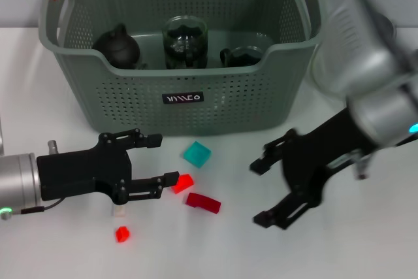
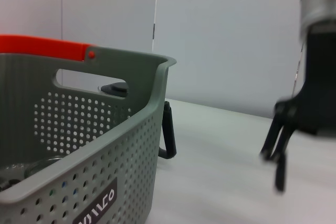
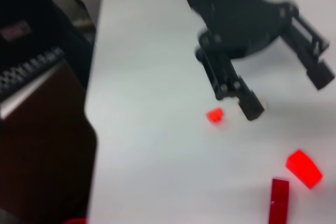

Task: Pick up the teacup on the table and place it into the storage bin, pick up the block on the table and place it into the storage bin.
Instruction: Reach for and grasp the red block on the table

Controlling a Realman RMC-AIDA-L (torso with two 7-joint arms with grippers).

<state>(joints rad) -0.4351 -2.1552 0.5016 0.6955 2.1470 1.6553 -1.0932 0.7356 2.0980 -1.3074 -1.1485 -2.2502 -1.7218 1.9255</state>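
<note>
Both hands wide open, empty: left hand [image 1: 155, 159] nr red block [image 1: 183, 183], right hand [image 1: 266, 189] above counter [image 1: 366, 240]; storage bin [image 1: 183, 106] behind.

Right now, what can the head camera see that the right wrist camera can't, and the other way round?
Only the head view shows the basket with the dark pots and a glass jar inside, the teal block, and the right pincer, open above the table. Only the right wrist view shows dark furniture beside the table edge. Both show the open left pincer, the small red block, the red wedge, the long dark red block and the white table.
</note>
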